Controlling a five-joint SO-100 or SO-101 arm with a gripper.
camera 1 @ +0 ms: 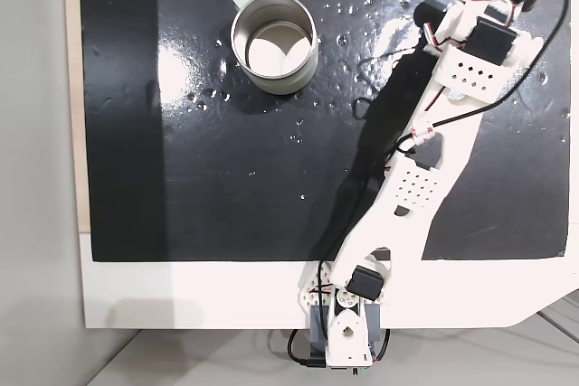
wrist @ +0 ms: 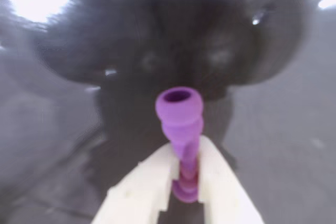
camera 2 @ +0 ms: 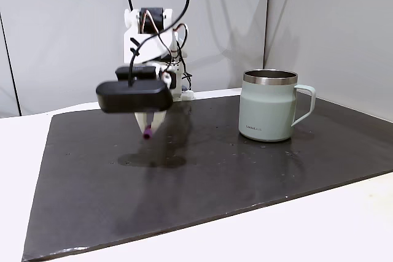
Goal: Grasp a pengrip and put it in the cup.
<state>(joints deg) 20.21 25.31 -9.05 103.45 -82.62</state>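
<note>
The grasp looks done: in the wrist view the pincer [wrist: 185,169] is clenched on the pengrip [wrist: 180,116], its two pale fingers [wrist: 149,184] pressing the lower ribs while the flared, open end sticks out past the tips. In the fixed view from the front, the pengrip [camera 2: 148,132] hangs clear above the dark mat [camera 2: 202,182], its shadow on the mat below it, well to the left of the cup [camera 2: 270,105]. What is left, as I judge it, is the carry across and the release over the cup's mouth. The cup [camera 1: 274,42] stands upright and looks empty, its handle pointing away from the arm [camera 1: 425,169]. Between pincer and cup the mat is bare, so the sideways path seems open; the pengrip hangs lower than the cup's rim and must rise to clear it. The cup sits well inside the mat's edges on the counter [camera 1: 181,296].
</note>
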